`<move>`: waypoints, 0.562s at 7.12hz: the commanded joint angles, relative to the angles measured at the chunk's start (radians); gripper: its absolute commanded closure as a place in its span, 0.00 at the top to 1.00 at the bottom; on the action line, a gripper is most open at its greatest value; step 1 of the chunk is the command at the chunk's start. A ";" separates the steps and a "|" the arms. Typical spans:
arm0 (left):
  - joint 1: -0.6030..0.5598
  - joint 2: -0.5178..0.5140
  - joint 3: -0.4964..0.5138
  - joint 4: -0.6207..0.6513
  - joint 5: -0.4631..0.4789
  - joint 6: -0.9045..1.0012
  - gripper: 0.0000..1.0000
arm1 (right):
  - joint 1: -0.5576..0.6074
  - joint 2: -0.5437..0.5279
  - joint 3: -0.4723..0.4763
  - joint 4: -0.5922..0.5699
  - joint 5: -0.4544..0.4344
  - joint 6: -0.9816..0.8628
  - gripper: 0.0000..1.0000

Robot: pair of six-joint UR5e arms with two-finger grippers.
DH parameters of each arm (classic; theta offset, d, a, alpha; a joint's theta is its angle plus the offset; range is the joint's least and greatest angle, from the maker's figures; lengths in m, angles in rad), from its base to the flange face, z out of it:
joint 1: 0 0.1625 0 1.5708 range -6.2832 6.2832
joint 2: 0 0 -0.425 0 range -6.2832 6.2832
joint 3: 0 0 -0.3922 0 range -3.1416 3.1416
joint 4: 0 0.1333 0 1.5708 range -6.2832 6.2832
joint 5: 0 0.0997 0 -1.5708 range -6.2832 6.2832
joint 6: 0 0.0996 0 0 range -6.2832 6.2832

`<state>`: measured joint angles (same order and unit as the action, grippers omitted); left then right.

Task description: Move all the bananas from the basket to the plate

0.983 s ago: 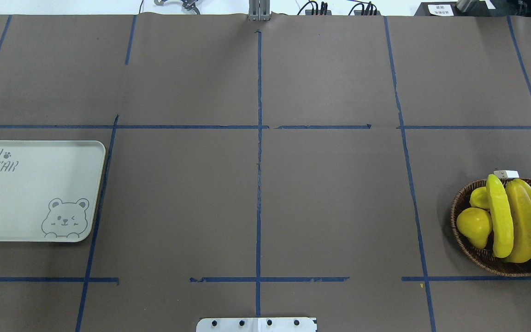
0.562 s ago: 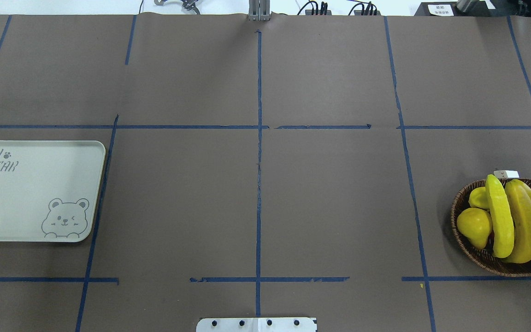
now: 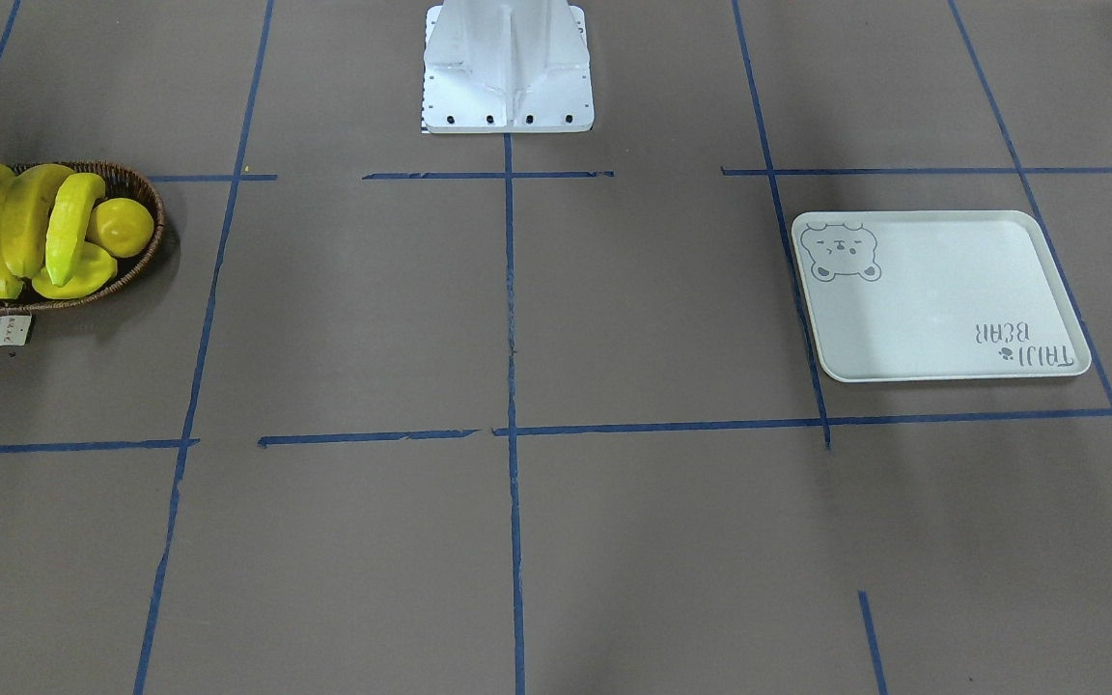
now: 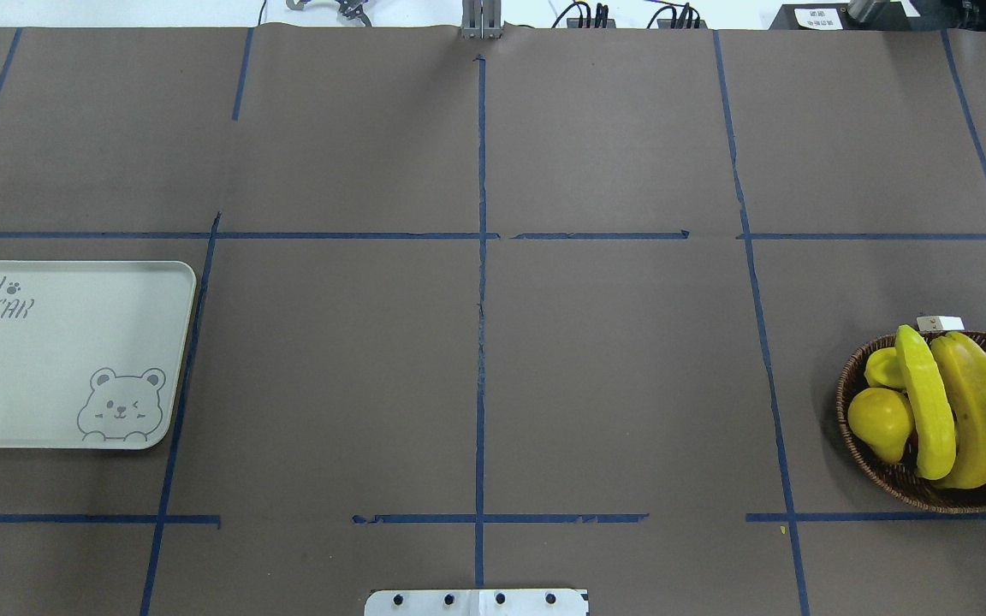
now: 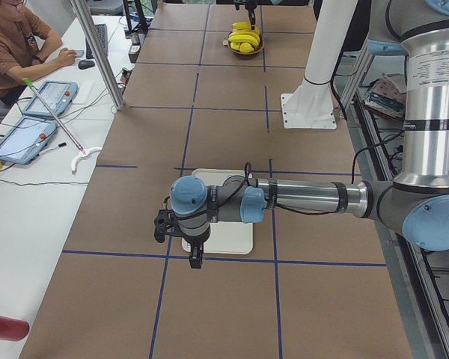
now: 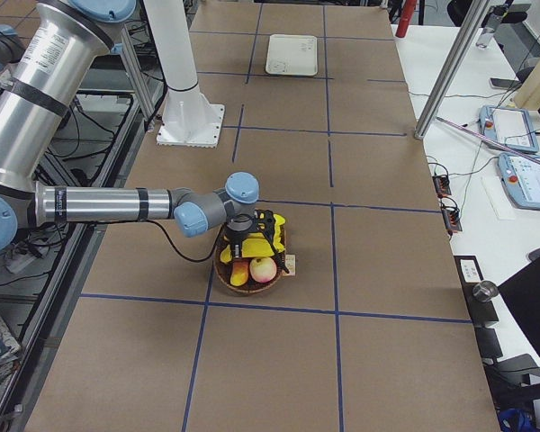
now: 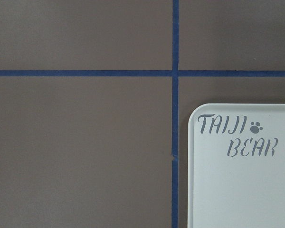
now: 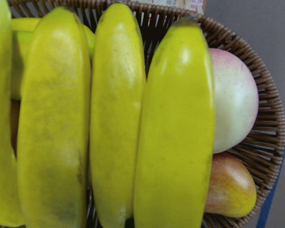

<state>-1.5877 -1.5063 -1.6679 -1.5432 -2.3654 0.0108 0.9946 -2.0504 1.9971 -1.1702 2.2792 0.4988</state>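
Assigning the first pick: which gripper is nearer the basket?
Right. The right gripper hangs directly over the basket; the left gripper is far off, by the plate.

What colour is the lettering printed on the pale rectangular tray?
Grey. The lettering on the pale rectangular tray shows best in the left wrist-mounted view.
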 commanded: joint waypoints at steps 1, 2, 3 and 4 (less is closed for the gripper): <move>0.000 0.000 -0.003 0.000 0.000 0.000 1.00 | 0.025 -0.039 0.058 -0.003 0.026 -0.002 0.00; 0.000 0.000 -0.004 0.000 0.000 -0.002 1.00 | 0.057 -0.063 0.093 -0.008 0.032 -0.003 0.00; 0.000 0.000 -0.006 0.000 0.000 -0.002 1.00 | 0.090 -0.070 0.123 -0.012 0.057 -0.003 0.00; 0.000 -0.002 -0.009 0.000 0.000 -0.003 1.00 | 0.120 -0.065 0.138 -0.014 0.084 -0.005 0.00</move>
<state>-1.5877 -1.5068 -1.6736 -1.5432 -2.3654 0.0090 1.0758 -2.1127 2.1076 -1.1808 2.3328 0.4954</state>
